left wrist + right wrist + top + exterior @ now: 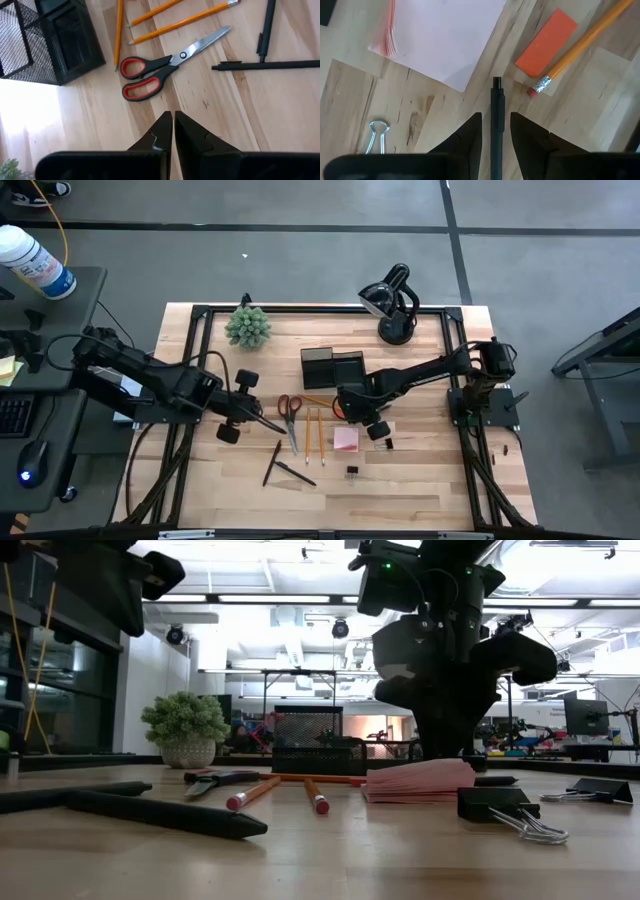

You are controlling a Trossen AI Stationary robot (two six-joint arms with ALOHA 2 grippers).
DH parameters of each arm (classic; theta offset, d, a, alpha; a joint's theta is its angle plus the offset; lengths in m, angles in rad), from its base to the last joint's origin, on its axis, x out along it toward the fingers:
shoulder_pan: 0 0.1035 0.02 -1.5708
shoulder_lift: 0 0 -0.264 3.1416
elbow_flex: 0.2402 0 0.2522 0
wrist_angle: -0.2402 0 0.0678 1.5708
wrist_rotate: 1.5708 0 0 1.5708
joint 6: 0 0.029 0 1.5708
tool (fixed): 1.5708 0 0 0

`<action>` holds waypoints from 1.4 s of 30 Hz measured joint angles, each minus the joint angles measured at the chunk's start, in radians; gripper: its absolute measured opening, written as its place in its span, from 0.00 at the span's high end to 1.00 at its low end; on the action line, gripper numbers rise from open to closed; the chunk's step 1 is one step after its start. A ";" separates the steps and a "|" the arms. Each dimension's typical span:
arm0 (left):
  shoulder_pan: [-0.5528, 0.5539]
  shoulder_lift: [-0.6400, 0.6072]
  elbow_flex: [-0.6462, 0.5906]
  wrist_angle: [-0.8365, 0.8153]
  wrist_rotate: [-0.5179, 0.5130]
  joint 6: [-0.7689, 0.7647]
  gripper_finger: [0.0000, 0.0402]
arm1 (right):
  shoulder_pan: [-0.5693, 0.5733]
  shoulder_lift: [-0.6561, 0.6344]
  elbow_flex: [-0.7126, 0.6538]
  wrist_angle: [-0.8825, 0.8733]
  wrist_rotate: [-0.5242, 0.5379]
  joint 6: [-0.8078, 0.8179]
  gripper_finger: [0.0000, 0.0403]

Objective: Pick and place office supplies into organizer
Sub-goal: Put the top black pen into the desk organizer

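Right end effector [495, 131] is part open above a black pen [496, 107], pen axis running straight out between the fingers, over the table [430, 480] by the pink pad [346, 439]. Organizer [333, 368] lies just at its 11 o'clock in the high view. Left end effector [173, 131], fingers together and empty, points at the scissors [165, 65].

The light wooden table [420, 480] carries a black mesh organizer [333, 367], a desk lamp [392, 305] and a small green plant [248, 326]. Red-handled scissors [290, 415], yellow pencils [315, 436], black pens [283, 467], a pink sticky-note pad [346, 440] and binder clips [352, 470] lie on it.
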 joint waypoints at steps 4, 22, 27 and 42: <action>0.000 0.000 0.000 0.006 -0.008 0.000 0.98 | -0.004 0.000 0.000 -0.004 0.001 0.000 0.76; 0.000 0.001 0.000 0.024 -0.018 -0.003 0.98 | -0.003 0.059 -0.002 0.006 0.024 -0.003 0.76; 0.000 0.001 0.000 0.024 -0.018 -0.003 0.98 | -0.002 0.071 -0.001 0.018 0.024 -0.003 0.79; 0.001 0.001 0.000 0.023 -0.040 0.000 0.98 | 0.017 0.072 0.008 0.008 0.047 0.001 0.97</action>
